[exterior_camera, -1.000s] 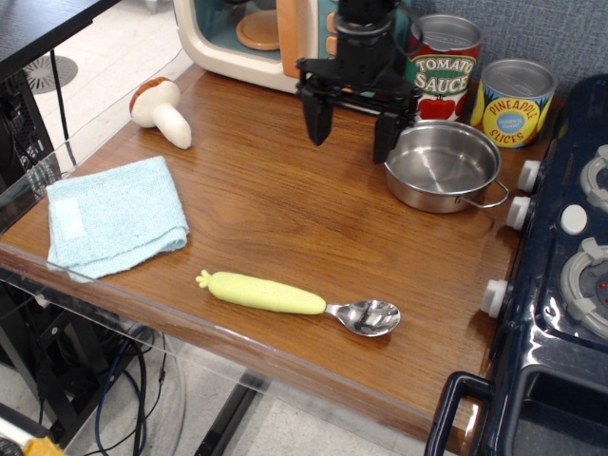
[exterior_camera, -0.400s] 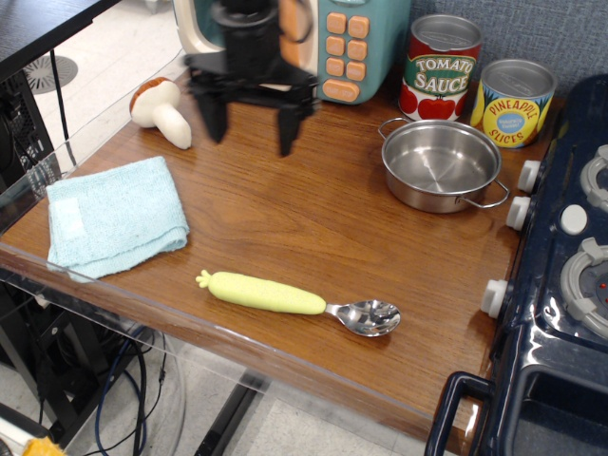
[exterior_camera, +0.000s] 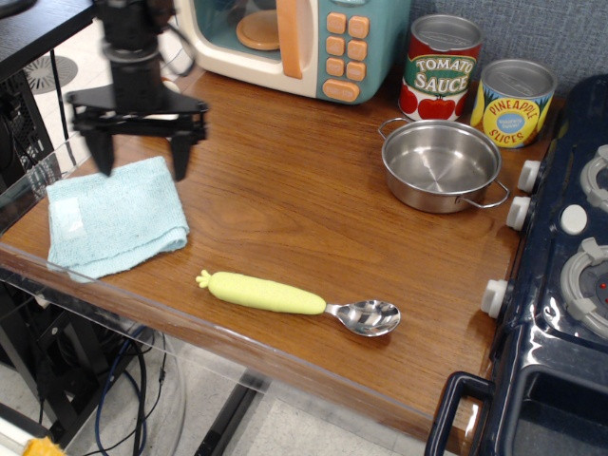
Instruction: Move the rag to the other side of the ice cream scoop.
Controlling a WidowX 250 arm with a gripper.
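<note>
The light blue folded terry rag (exterior_camera: 116, 217) is seen lying flat to the left of the ice cream scoop with shiny metal bowl and pale yellow-green handle (exterior_camera: 296, 301), near the table's front-left corner; no transfer has been made. The black gripper (exterior_camera: 138, 152) is held spread wide over the rag's far edge, nothing grasped. Descent, grasp, carry past the scoop and release are judged outstanding.

light blue rag (exterior_camera: 116, 216), yellow-green-handled ice cream scoop (exterior_camera: 300, 303), black claw (exterior_camera: 139, 157)
</note>
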